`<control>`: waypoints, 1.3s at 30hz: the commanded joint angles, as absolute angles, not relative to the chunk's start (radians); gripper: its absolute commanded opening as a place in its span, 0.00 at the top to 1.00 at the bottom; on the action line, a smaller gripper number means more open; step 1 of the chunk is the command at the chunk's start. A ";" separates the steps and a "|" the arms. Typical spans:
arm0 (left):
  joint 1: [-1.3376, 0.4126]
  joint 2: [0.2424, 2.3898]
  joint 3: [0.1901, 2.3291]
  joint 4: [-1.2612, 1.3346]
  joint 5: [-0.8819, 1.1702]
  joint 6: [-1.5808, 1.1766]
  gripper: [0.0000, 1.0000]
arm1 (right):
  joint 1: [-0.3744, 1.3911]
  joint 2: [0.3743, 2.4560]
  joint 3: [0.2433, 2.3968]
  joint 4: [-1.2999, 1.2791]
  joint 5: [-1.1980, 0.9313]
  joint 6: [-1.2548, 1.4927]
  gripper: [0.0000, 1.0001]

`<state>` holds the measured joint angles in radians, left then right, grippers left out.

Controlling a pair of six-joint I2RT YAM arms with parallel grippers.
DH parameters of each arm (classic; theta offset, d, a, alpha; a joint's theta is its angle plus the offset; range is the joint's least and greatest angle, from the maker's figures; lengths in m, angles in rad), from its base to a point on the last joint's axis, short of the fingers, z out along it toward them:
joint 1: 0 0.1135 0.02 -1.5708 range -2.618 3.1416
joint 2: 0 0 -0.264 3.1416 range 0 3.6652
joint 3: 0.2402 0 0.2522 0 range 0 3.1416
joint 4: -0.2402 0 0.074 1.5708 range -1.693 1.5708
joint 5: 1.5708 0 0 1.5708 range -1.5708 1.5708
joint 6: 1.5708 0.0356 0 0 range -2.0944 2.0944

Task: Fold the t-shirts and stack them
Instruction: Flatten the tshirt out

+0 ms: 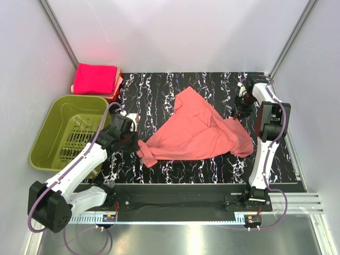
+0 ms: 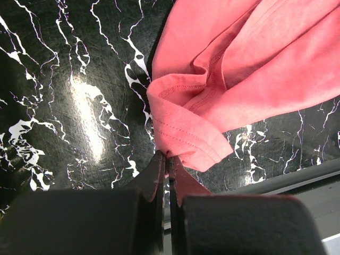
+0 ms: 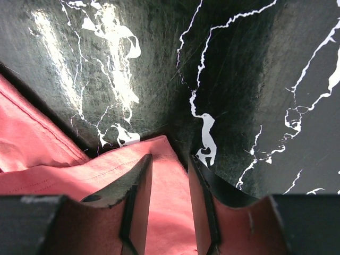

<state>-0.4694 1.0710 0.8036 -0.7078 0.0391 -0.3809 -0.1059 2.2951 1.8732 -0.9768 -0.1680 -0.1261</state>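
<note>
Left gripper (image 2: 167, 159) fingers sit nearest, clamped tight on a hem corner of the salmon t-shirt (image 1: 194, 133). Right gripper (image 3: 169, 175): jaws part-way apart, straddling the opposite edge, no firm grip evident. Shirt lies crumpled between the two grippers, long axis running from one to the other, a peak pointing away from both. Risk: the thin left pinch slips under tension, and a one-sided pull bunches the cloth. Folded magenta t-shirts (image 1: 95, 78) sit well beyond the left gripper.

No legible text, label, brand, number or sign appears in any view. The salmon t-shirt (image 1: 196, 133), the folded magenta t-shirts (image 1: 95, 78), the green basket (image 1: 53, 114) and the marbled tabletop (image 1: 159, 85) carry no readable markings.
</note>
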 commanded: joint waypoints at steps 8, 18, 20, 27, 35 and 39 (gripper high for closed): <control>-0.466 1.051 0.828 -0.673 0.051 -0.364 1.00 | -0.109 2.339 1.894 -0.930 -0.219 -0.115 0.62; -0.465 1.054 0.822 -0.669 0.052 -0.370 1.00 | -0.109 2.344 1.871 -0.923 -0.206 -0.109 0.70; -0.465 1.054 0.822 -0.663 0.054 -0.373 1.00 | -0.109 2.330 1.856 -0.910 -0.212 -0.106 0.76; -0.466 1.078 0.853 -0.606 0.098 -0.396 1.00 | -0.109 2.237 1.942 -0.890 -0.030 -0.006 1.00; -0.431 1.274 1.350 -0.574 0.106 -0.364 1.00 | -0.110 2.083 2.438 -1.104 0.244 0.103 1.00; -0.410 1.325 1.506 -0.546 0.207 -0.362 1.00 | -0.126 2.027 2.626 -1.184 0.350 0.100 1.00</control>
